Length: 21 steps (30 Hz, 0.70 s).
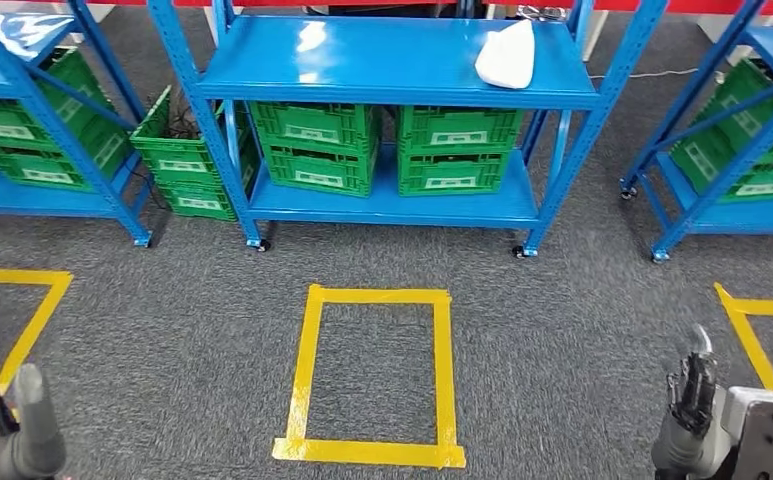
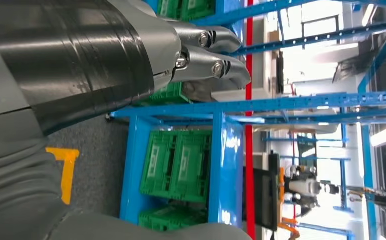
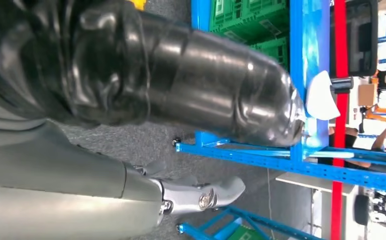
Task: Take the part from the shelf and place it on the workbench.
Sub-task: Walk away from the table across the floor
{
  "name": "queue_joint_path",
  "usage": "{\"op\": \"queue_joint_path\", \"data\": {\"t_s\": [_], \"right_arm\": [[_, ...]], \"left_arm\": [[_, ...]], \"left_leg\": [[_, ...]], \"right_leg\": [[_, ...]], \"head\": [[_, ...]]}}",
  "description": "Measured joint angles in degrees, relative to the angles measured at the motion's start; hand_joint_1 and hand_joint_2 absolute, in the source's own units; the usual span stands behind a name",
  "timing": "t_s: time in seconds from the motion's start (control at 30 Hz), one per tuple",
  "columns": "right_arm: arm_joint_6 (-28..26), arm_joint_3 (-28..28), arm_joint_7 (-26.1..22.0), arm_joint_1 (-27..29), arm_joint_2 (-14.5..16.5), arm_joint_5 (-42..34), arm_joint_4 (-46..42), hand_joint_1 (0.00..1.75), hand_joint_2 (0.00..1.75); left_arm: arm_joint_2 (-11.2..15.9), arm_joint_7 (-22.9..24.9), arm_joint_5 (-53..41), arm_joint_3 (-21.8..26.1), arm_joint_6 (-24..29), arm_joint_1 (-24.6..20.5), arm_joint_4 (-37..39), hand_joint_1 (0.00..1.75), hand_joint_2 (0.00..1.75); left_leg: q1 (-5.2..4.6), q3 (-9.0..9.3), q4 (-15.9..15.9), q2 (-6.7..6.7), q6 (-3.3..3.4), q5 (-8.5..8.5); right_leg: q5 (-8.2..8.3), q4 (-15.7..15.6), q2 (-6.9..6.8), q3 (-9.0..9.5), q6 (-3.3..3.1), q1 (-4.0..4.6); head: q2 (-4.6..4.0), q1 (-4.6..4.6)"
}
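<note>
Head view shows a white part (image 1: 507, 55) lying on the top shelf (image 1: 362, 60) of a blue rack, near its right end, its long axis tilted and its narrow end pointing up and away. Green crates (image 1: 387, 148) sit on the lower shelf. Both hands are held up and hold nothing: left hand (image 1: 2, 420) with fingers loosely extended, right hand (image 1: 697, 395) with fingers apart. Yellow tape (image 1: 372, 375) marks a rectangle on the grey floor.
</note>
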Motion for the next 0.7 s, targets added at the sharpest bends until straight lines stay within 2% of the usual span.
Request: {"op": "queue_joint_path", "data": {"t_s": [0.03,0.1,0.13,0.17,0.2,0.23,0.3,0.37,0.43,0.53,0.7], "right_arm": [[0.0,0.0,-0.1,-0.1,0.0,0.0,0.0,0.00,0.00],[-0.1,0.0,-0.2,-0.2,0.0,0.0,0.0,0.00,0.00],[-0.1,0.0,-0.1,-0.2,0.0,0.1,0.1,0.00,0.00],[-0.2,0.0,0.0,-0.2,0.0,0.3,0.1,0.00,0.00],[-0.2,0.0,0.1,0.0,0.0,0.7,0.2,0.00,0.00],[-0.3,0.0,0.2,0.1,0.0,1.2,0.2,0.00,0.00],[-0.5,0.0,0.6,0.1,0.0,2.1,0.2,0.00,0.00],[-0.6,0.0,1.0,0.0,0.1,2.5,0.2,0.00,0.00],[-0.7,0.0,1.2,0.0,0.2,2.7,0.2,0.00,0.00],[-0.9,0.0,1.2,-0.2,0.2,2.8,0.2,0.00,0.00],[-1.1,0.0,1.8,-0.4,0.2,3.6,0.3,0.00,0.00]], "left_arm": [[0.0,0.2,-0.1,-0.1,0.0,-0.1,0.0,0.00,0.00],[0.0,0.5,-0.3,-0.2,0.1,-0.1,0.0,0.00,0.00],[0.0,0.7,-0.3,-0.2,0.1,-0.1,0.0,0.00,0.00],[0.0,1.0,-0.4,-0.2,0.1,-0.1,0.0,0.00,0.00],[0.0,1.1,-0.5,-0.2,0.1,-0.1,0.0,0.00,0.00],[0.0,1.1,-0.6,-0.3,0.1,-0.1,0.1,0.00,0.00],[0.0,1.1,-0.9,-0.3,0.1,-0.2,0.0,0.00,0.00],[0.0,1.1,-1.0,-0.4,0.1,-0.3,0.0,0.00,0.00],[0.1,0.9,-1.0,-0.6,0.2,-0.3,0.0,0.00,0.00],[0.2,0.4,-0.9,-0.7,0.5,-0.3,-0.1,0.00,0.00],[0.3,0.0,-0.7,-0.7,0.5,-0.3,-0.2,0.00,0.00]], "left_leg": [[0.17,0.43,-0.6,0.84,0.24,0.12],[0.24,0.90,-1.0,2.51,0.56,0.07],[0.21,0.96,-0.9,3.28,0.68,-0.07],[0.19,0.99,-0.9,3.90,0.68,-0.23],[0.20,1.04,-0.8,4.43,0.62,-0.42],[0.23,1.15,-0.7,4.87,0.53,-0.61],[0.25,1.47,-0.6,5.50,0.17,-1.01],[0.09,1.58,-0.4,5.75,-0.42,-1.39],[-0.01,1.57,-0.2,5.78,-0.76,-1.53],[0.06,1.58,-0.1,5.77,-0.34,-1.41],[0.14,1.84,-0.9,5.76,-0.68,-1.24]], "right_leg": [[-0.85,1.5,-1.57,-0.55,0.28,0.12],[-3.89,7.4,-5.18,-3.55,0.83,0.10],[-5.37,10.9,-5.99,-5.48,1.07,-0.05],[-6.04,13.2,-6.37,-6.83,1.30,-0.20],[-5.69,13.8,-6.60,-7.23,1.48,-0.34],[-4.35,12.2,-6.78,-6.49,1.58,-0.45],[-0.71,4.9,-7.29,-2.86,1.45,-0.53],[1.03,-0.2,-7.71,0.15,0.94,-0.31],[1.20,-0.9,-7.75,0.86,0.54,-0.06],[1.51,-1.0,-7.73,0.63,0.54,-0.02],[1.32,-0.9,-7.74,0.66,0.15,0.08]], "head": [[0.00,0.30],[0.00,1.13],[0.00,1.48],[0.00,1.61],[0.00,1.72],[0.00,1.83],[0.00,2.17],[0.00,2.35],[0.00,2.20],[0.00,1.65],[0.00,0.74]]}}
